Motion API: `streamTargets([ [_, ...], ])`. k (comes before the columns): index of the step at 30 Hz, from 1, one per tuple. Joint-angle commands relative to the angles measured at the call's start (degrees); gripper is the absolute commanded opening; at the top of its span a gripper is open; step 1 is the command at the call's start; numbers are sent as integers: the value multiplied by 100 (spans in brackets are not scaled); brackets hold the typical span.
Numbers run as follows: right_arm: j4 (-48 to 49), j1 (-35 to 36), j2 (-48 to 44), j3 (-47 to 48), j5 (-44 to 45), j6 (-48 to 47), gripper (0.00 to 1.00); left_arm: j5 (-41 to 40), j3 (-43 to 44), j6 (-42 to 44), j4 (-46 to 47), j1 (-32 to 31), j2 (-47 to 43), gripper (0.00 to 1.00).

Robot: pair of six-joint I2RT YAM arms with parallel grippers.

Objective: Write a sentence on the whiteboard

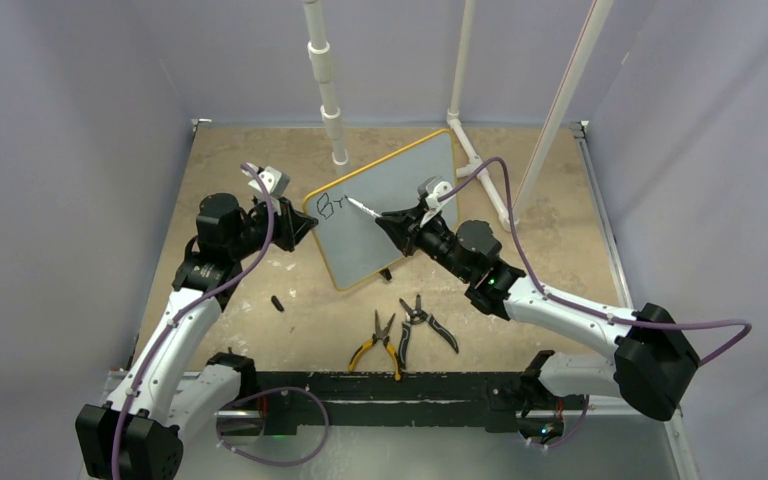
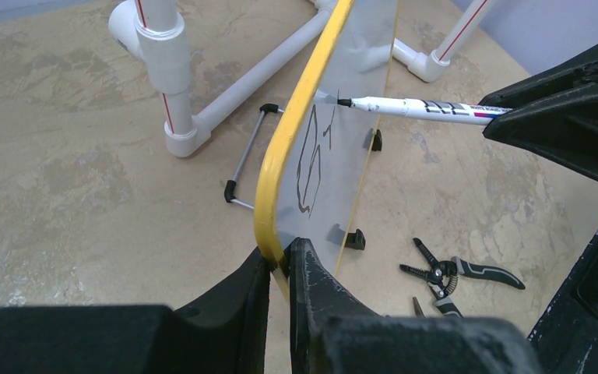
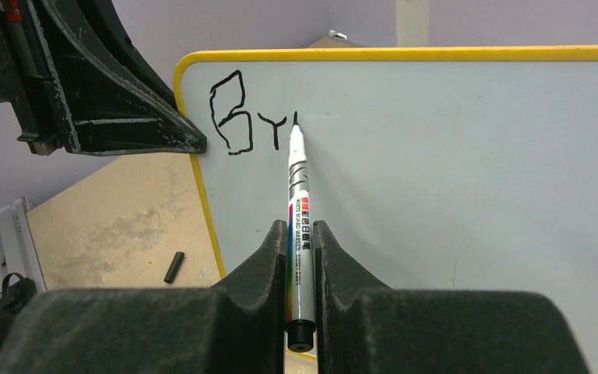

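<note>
Your tan table [image 1: 260, 330] fills the top view, with a white pipe frame [image 1: 328, 80] rising at its 12 o'clock edge. The whiteboard [image 1: 400, 175] stands tilted near the table's middle, a little toward 12 o'clock, with its yellow rim showing.

Your left gripper [image 2: 280, 253] is at the board's 9 o'clock edge. Its jaws are pressed together on the yellow rim near a rounded corner. Your right gripper [image 3: 301, 234] reaches in from the board's 4 o'clock side, and its jaws are clamped on the barrel of a white marker [image 3: 296, 167].

Two pairs of pliers lie toward 6 o'clock from the board. The yellow-handled pair [image 1: 378, 345] and the dark-handled pair [image 1: 425, 320] are just beside each other.

The marker points toward 12 o'clock in the right wrist view, and its black tip touches the board. The sentence [image 3: 241, 117] reads only "BY" in the board's top-left corner. The marker tip sits on a short stroke just to the 3 o'clock side of the "Y". A small black cap [image 1: 277, 302] lies on the table at the board's 8 o'clock, apart from it.
</note>
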Motion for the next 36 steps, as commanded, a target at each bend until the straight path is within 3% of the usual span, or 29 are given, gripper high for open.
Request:
streamTargets([
  [1, -160, -9, -32, 13, 143, 38, 0, -58, -100, 148, -5, 17, 12, 0],
  [22, -364, -9, -140, -222, 139, 111, 0, -36, -110, 140, -1, 17, 26, 0],
  [36, 28, -9, -551, -170, -98, 19, 0, -40, -110, 139, 4, 17, 39, 0],
])
